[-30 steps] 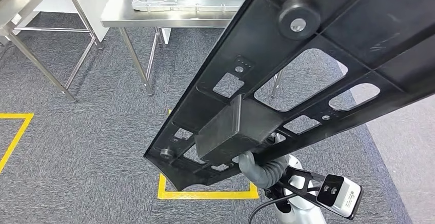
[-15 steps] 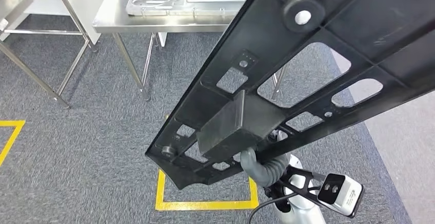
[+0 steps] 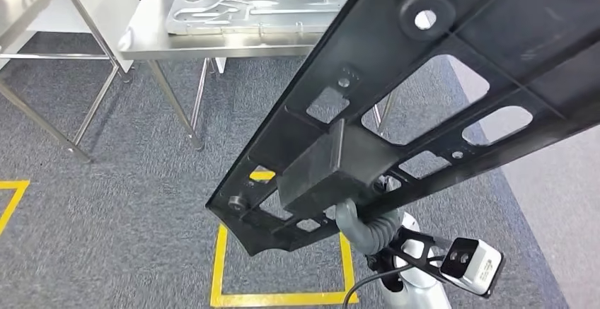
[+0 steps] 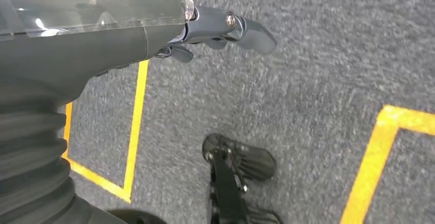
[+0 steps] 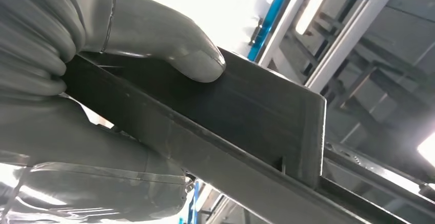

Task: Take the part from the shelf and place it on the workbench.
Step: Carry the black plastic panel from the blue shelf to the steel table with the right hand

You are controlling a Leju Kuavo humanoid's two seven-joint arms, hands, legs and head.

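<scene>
**Part in hand, workbench ahead**

The right hand point(image 5: 118, 80) has the long black part point(image 3: 439, 90) in a firm clasp: in the right wrist view the thumb point(image 5: 169, 44) presses down on the part's boxy block while the rest of the hand wraps beneath its edge. From the head view the part runs on a slant from about 7 o'clock up to 2 o'clock, held in the air above the grey carpet point(image 3: 106, 196), touching nothing else.

The left hand point(image 4: 220, 29) hangs over the floor with nothing in it, fingers stretched out and only lightly bent.

By my read this is the carry step: the part is off the shelf and not yet set down. The steel workbench point(image 3: 148, 30) sits at about 11 o'clock, well apart from the part's near end, with a grey metal panel point(image 3: 247, 5) already lying on it. The next move calls for closing in on that bench, levelling the long part and lowering it onto bare steel beside the panel, minding the far end as it swings.

Yellow floor tape point(image 3: 219, 266) marks a box at 6 o'clock. No brand or readable writing anywhere.
</scene>
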